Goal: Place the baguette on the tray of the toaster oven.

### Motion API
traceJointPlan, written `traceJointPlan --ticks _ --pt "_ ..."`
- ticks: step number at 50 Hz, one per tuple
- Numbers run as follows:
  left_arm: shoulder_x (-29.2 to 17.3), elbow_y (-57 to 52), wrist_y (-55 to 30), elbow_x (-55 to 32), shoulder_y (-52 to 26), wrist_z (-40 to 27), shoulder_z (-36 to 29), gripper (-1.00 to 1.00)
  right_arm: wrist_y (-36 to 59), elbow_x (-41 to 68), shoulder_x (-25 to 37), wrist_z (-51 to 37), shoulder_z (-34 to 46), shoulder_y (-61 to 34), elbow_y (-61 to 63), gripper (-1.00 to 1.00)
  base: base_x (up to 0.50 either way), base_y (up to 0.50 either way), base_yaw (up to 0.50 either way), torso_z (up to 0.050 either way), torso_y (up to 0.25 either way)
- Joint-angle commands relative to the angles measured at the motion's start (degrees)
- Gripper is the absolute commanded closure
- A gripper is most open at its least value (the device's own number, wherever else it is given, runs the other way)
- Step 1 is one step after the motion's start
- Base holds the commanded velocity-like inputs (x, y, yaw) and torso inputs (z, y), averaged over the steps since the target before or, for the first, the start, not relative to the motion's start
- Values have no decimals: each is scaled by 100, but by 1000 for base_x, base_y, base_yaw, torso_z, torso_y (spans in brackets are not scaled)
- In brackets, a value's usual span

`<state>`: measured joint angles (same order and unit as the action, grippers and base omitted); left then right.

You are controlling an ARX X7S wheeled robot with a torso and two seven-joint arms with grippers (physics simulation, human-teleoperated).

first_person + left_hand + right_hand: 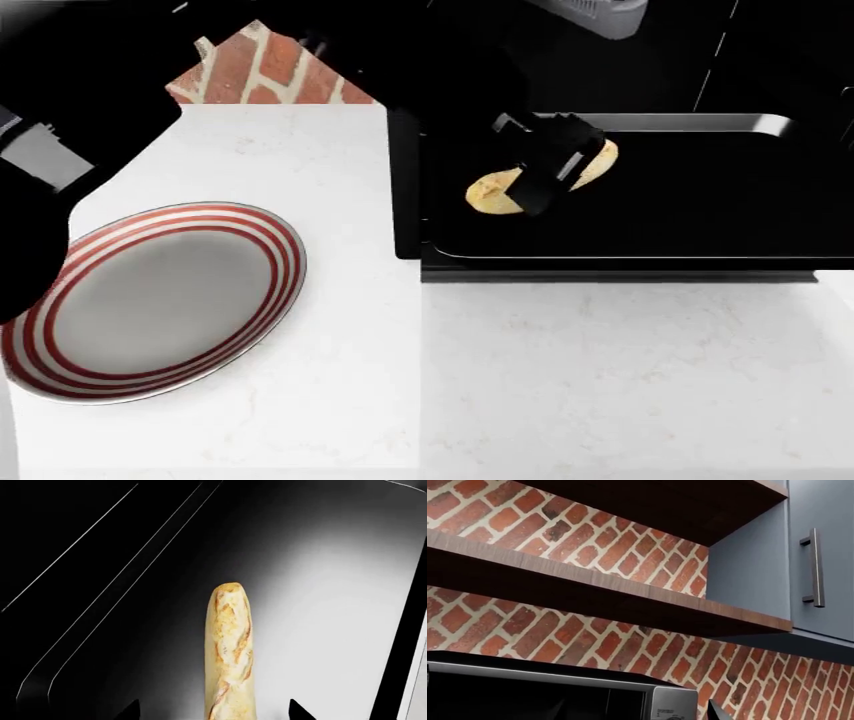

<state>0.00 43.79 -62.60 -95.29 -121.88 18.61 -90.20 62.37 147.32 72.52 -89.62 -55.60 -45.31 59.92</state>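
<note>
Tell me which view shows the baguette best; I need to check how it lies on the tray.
The left wrist view: the baguette fills the middle unobstructed, lying on the black tray. In the head view the left tool covers its middle, leaving only both ends showing. The right wrist view shows none of it.

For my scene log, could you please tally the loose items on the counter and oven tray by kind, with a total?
Bread: 1, the baguette, lying on the tray under the left gripper.
Plates: 1, the red-ringed plate, with nothing on it.
Trays: 1, black.
Total: 3
</note>
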Motion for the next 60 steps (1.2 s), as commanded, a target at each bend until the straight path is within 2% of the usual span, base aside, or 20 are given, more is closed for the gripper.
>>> traceJointPlan --ticks 1,19,33,42,47,54,58,60 --pt "0 101 -4 71 -214 31 -22 -100 12 10 -30 -8 66 -59 3 -100 0 0 0 0 0" --pt "0 482 -190 -87 -839 746 -26 -100 -291 -55 203 -5 776 -754 4 -100 0 0 0 1 0" --pt "-7 600 -499 276 -1280 1724 64 -100 -456 -199 261 -19 1621 -1460 5 -100 0 0 0 0 0" --pt "-427 181 -1186 802 -1296 1443 1486 -100 -697 -276 443 25 2194 -2032 -1 -100 0 0 0 0 0" --pt "-625 -79 -1566 856 -1288 1111 2228 -100 -935 -446 631 149 2919 -2650 1 -100 0 0 0 0 0" --pt "-735 -103 -2020 1228 -1301 776 3347 -100 -1088 -354 777 112 3672 -3475 -2 -100 0 0 0 0 0" --pt "-650 -37 -2385 2035 -1305 878 4195 -100 -1136 -296 827 82 3863 -3725 -8 -100 0 0 0 0 0" --pt "-631 60 -2346 2159 -1285 793 4390 -100 -1128 -264 794 44 3894 -3780 -6 -100 0 0 0 0 0"
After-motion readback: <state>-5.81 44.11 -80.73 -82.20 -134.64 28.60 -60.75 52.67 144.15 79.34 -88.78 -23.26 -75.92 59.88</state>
